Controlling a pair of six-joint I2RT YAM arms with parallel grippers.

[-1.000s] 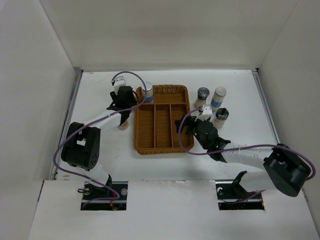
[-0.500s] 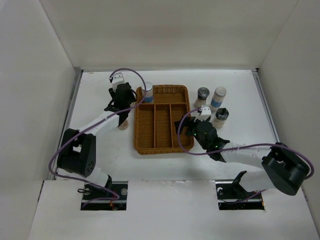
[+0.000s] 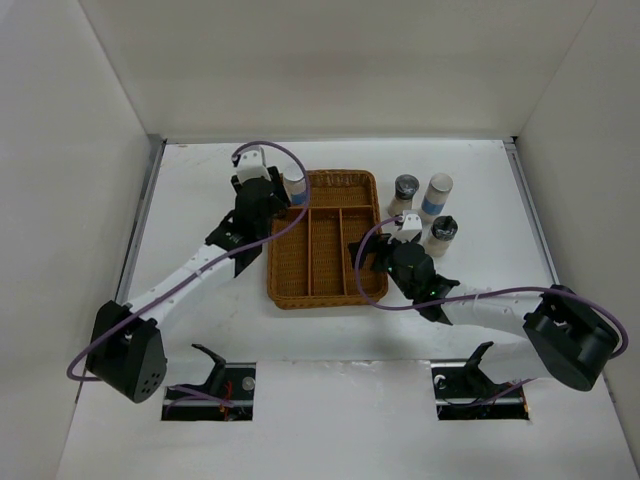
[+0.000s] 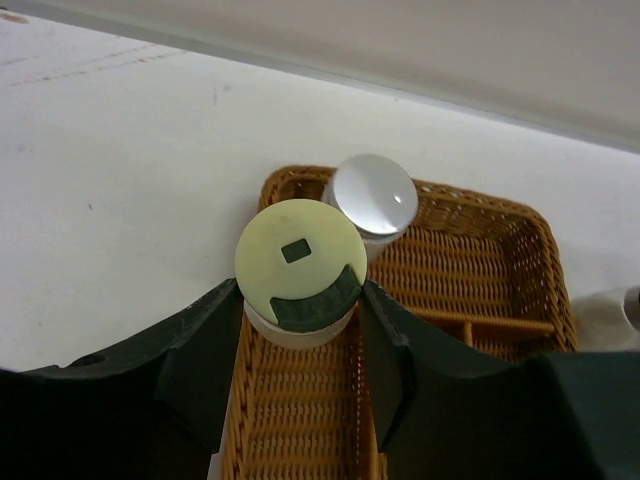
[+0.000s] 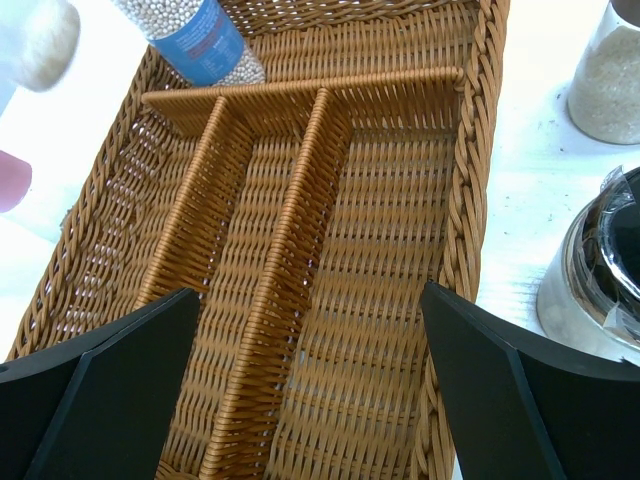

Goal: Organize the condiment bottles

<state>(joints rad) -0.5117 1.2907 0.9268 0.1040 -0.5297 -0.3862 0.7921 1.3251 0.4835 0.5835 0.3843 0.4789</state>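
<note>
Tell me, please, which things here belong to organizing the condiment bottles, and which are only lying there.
Belong to the job: yellow-capped jar in the left gripper; silver-capped jar in the far compartment of the wicker tray; far black-capped jar, pale-capped jar, near black-capped jar, right of it.
Only there: the tray itself, which receives them; purple cable.

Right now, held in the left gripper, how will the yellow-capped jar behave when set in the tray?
The yellow-capped jar looks rigid, so the left gripper likely won't crush it. Its round sides could twist between the fingers. On the woven tray it may wobble, perhaps against the grey-capped jar nearby.
</note>
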